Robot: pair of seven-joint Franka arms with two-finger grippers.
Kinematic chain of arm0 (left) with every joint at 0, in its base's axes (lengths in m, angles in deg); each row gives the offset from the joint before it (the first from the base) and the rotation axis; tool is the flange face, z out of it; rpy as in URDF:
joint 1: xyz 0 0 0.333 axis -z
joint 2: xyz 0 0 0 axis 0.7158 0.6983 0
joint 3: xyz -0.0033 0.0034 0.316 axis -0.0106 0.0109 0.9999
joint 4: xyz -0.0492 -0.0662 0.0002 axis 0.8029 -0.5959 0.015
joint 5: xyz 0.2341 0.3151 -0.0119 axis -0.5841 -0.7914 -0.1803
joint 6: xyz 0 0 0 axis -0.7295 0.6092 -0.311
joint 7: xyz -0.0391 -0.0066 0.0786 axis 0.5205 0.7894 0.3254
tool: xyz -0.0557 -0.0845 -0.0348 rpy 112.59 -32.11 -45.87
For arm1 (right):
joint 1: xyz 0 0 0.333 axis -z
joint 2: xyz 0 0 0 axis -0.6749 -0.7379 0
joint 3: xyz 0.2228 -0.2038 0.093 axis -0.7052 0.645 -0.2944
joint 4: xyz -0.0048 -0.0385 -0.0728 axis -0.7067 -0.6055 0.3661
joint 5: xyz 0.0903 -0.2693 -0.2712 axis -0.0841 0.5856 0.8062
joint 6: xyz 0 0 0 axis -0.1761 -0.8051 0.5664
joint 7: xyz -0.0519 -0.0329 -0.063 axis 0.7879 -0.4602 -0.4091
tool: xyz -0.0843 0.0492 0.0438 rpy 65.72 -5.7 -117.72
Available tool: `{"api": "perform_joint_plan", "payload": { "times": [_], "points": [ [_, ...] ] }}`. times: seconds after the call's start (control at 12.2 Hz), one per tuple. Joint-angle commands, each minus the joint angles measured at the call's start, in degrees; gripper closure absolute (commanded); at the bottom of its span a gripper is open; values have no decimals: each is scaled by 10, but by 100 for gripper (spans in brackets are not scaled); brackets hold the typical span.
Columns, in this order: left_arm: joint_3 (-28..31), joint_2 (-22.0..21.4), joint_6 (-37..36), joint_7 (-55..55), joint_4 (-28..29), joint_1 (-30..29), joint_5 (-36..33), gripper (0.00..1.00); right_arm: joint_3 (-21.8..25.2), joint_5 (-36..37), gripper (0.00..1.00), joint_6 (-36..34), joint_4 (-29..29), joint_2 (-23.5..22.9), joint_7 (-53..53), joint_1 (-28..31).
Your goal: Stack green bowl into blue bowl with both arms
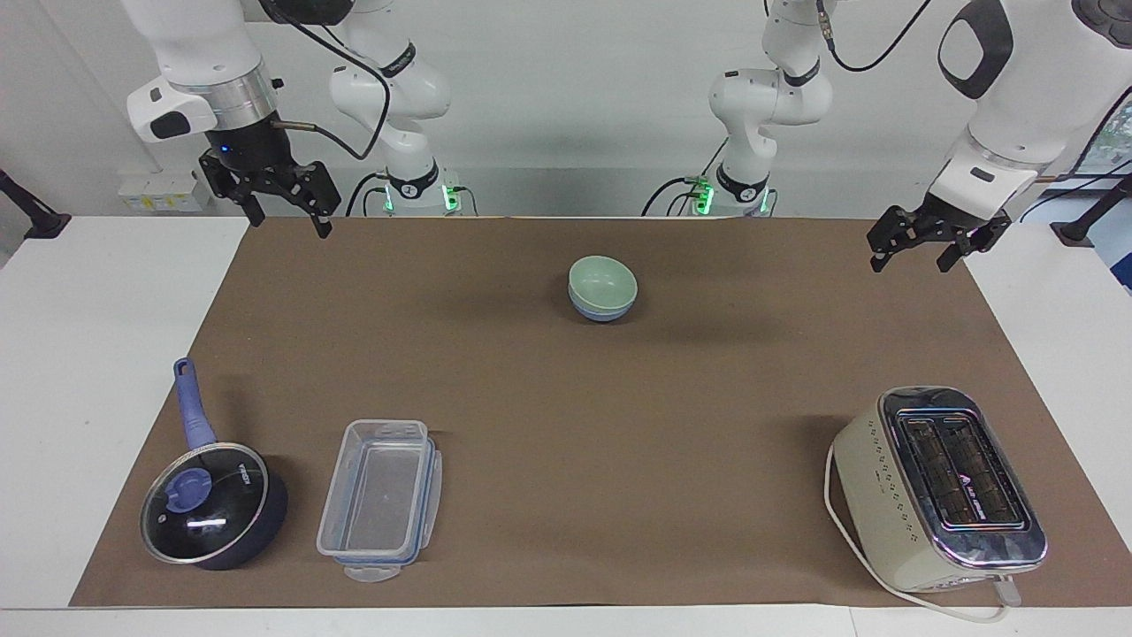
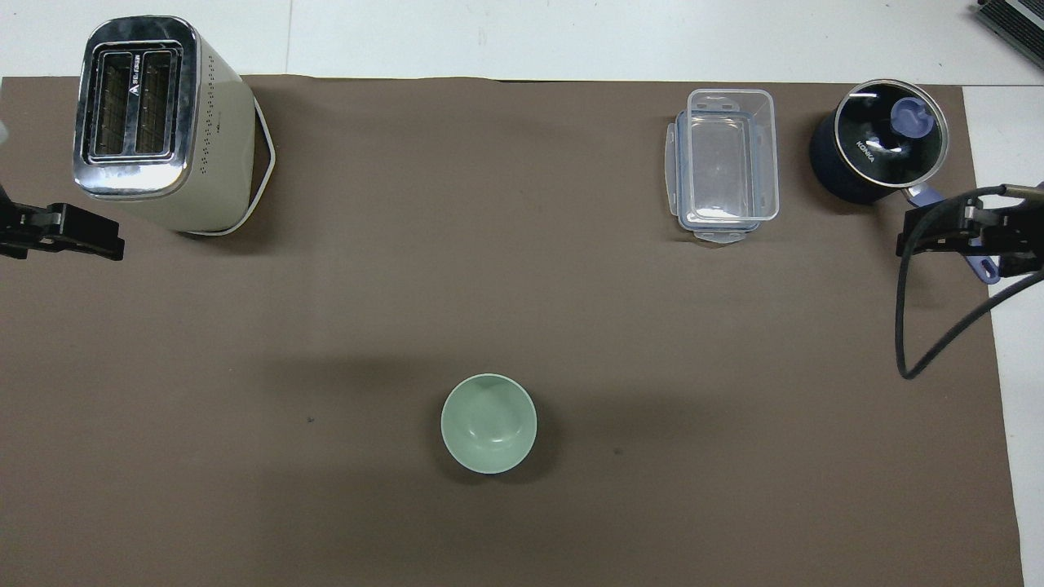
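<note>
In the facing view, the green bowl (image 1: 602,280) is seen nested in the blue bowl (image 1: 601,310), at twelve o'clock from mat centre. The right gripper (image 1: 281,209) and left gripper (image 1: 918,246) are held open and empty above the mat's corners.

In the overhead view, the green bowl (image 2: 488,423) is judged light, rigid and smooth; its rim is best pinched.
</note>
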Motion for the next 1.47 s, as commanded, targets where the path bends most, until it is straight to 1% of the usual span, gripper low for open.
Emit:
{"api": "perform_joint_plan", "payload": {
  "times": [0.0, 0.74, 1.23, 1.31, 1.39],
  "points": [
    [-3, 0, -2, -5, -1, -4, -12, 0, -5, 2, 0, -16, 2, 3, 23, 6],
    [-3, 0, -2, -5, -1, -4, -12, 0, -6, -5, 0, -23, -21, 19, 24, 4],
    [-3, 0, -2, -5, -1, -4, -12, 0, -5, -2, 0, 5, -13, -7, 22, 3],
    [-3, 0, -2, -5, -1, -4, -12, 0, -6, -5, 0, 20, -14, -12, 19, 4],
    [-3, 0, -2, -5, -1, -4, -12, 0, -5, -6, 0, 26, -19, -9, 19, 5]
  ]
}}
